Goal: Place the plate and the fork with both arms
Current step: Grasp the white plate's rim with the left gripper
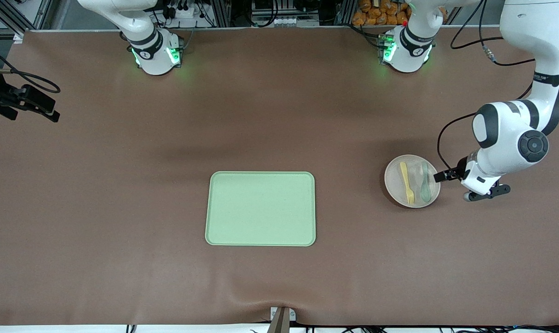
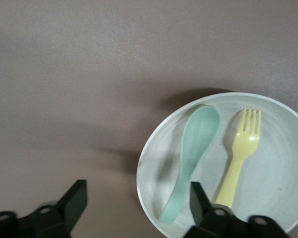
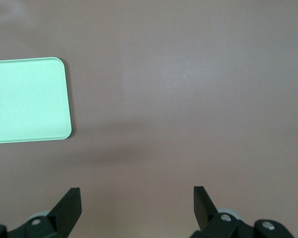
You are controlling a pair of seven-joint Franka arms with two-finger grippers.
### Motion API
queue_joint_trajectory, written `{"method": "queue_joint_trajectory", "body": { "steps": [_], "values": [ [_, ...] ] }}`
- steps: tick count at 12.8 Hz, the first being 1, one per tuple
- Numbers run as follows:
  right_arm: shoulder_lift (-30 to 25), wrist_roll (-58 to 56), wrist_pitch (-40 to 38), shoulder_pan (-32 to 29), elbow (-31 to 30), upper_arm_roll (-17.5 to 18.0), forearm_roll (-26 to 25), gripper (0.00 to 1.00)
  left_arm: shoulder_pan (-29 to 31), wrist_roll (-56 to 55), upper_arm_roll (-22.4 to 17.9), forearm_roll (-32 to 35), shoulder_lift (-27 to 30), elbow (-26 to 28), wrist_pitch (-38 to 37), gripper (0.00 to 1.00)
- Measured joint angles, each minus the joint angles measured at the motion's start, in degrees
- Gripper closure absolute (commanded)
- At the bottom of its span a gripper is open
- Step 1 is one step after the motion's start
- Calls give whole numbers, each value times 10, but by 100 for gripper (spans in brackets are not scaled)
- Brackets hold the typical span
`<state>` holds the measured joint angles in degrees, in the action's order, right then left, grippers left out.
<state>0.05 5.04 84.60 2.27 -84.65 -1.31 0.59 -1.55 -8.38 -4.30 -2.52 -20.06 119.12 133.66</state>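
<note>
I noted the plate [image 1: 412, 181] sat on the table near the left arm's end, clear of the tray [image 1: 261, 208] at centre. Fork [image 1: 406, 177] and spoon [image 1: 425, 182] lay side by side in it. Left gripper [image 1: 451, 175] was still above the plate's rim, jaws wide, not yet straddling the edge, nothing held. Right gripper [image 3: 136, 206] waited over bare table, jaws wide, empty. Step, by my judgement: plate pickup approach. Next req.: lower, close on the rim, lift level w/o tipping utensils.
</note>
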Motion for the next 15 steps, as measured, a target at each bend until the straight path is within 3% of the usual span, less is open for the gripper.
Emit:
{"method": "queue_joint_trajectory", "body": {
  "steps": [5, 9, 10, 12, 13, 15],
  "values": [
    [0, 0, 0, 0, 0, 0, 0, 0, 0, 0, 0, 0, -35, 12, 43, 36],
    [0, 0, 0, 0, 0, 0, 0, 0, 0, 0, 0, 0, -52, 13, 45, 53],
    [0, 0, 0, 0, 0, 0, 0, 0, 0, 0, 0, 0, -56, 13, 45, 61],
    [0, 0, 0, 0, 0, 0, 0, 0, 3, 0, 0, 0, -62, 13, 46, 92],
    [0, 0, 0, 0, 0, 0, 0, 0, 5, 0, 0, 0, -63, 13, 47, 100],
    [0, 0, 0, 1, 0, 0, 0, 0, 5, 1, 0, -6, -60, 13, 45, 100]
  ]
}}
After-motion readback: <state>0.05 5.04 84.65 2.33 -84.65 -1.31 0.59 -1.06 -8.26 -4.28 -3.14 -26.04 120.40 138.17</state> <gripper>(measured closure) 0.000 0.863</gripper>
